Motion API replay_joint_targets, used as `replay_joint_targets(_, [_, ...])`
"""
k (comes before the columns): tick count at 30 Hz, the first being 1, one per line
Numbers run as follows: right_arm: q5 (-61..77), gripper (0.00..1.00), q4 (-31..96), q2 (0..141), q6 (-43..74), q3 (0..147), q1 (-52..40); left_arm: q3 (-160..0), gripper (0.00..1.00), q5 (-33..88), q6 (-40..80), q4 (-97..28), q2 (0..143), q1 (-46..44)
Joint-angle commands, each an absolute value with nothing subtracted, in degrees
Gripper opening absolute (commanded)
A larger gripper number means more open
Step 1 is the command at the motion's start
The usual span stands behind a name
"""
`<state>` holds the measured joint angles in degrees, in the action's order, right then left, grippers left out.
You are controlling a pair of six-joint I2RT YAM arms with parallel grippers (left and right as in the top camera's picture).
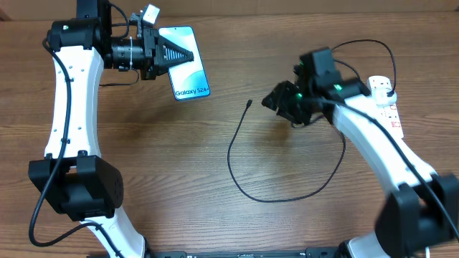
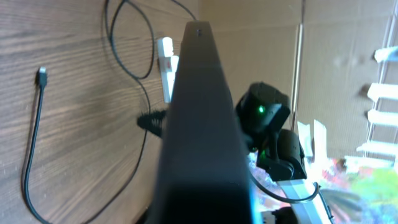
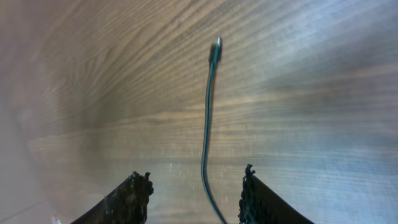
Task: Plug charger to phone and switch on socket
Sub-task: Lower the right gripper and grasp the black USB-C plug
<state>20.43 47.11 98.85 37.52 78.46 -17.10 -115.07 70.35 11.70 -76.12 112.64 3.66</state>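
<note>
My left gripper is shut on the phone, whose cyan screen faces up at the back left. In the left wrist view the phone shows edge-on as a dark slab that hides the fingers. The charger is a thin black cable looping across the middle of the table, with its connector tip lying free. My right gripper hovers just right of that tip. It is open, and the cable runs on the table between its fingers, touching neither. The white socket lies at the far right.
The right arm with its green light is seen behind the phone in the left wrist view, next to the socket. Brown cardboard walls stand along the back of the wooden table.
</note>
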Motion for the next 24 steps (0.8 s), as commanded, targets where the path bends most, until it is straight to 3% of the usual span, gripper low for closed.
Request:
replay_joint_targets(1, [17.5,0.49,47.9,104.9,37.7,85.5,-18.3,-116.0,0.04,67.5,18.0,-75.8,111.4,3.8])
replay_joint_targets(8, [17.4,0.44,47.1,114.2,38.3,92.0,-18.9,-116.0,0.04,65.6,19.6,-76.3,111.4,3.8])
replay_joint_targets(24, [17.2,0.36,43.6,123.8,45.2,92.0,-22.2,-116.0,0.04,65.6,19.8,-76.5,111.4,3.1])
